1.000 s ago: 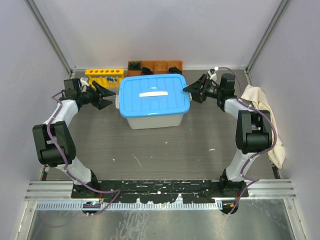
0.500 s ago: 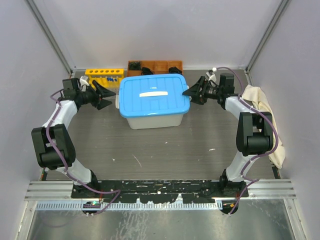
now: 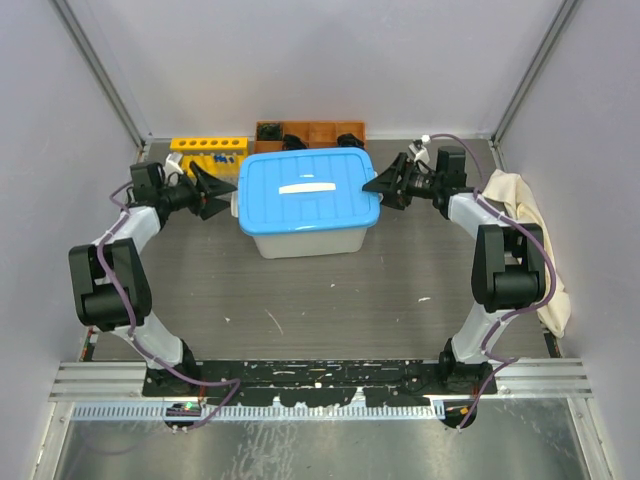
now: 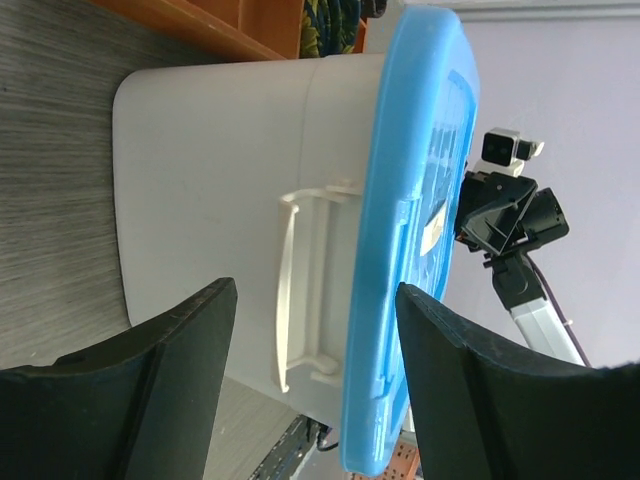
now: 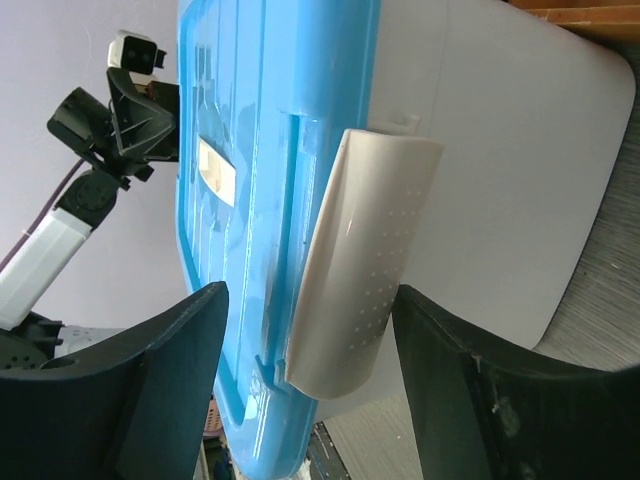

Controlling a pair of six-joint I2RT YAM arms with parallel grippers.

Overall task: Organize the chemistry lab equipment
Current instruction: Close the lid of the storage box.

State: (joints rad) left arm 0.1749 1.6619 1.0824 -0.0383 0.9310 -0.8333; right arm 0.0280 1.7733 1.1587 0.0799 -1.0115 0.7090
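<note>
A white bin with a blue lid (image 3: 308, 198) stands mid-table. My left gripper (image 3: 214, 190) is open just off the bin's left end; in the left wrist view its jaws (image 4: 315, 290) frame the white side handle (image 4: 288, 290) and the lid's edge (image 4: 400, 250) without touching them. My right gripper (image 3: 386, 187) is open at the right end, its jaws (image 5: 308, 292) astride the white latch flap (image 5: 365, 260) beside the lid (image 5: 240, 150). Of the chemistry lab equipment only the yellow tube rack (image 3: 206, 151) shows, behind the left gripper, with small blue bits in it.
An orange compartment tray (image 3: 312, 131) stands behind the bin against the back wall. A cream cloth (image 3: 517, 197) lies along the right wall beside the right arm. Grey walls close in the table on both sides.
My left gripper has moved a little right toward the bin's end and its jaws have widened slightly. The right gripper has stayed at the other end, barely shifting.
</note>
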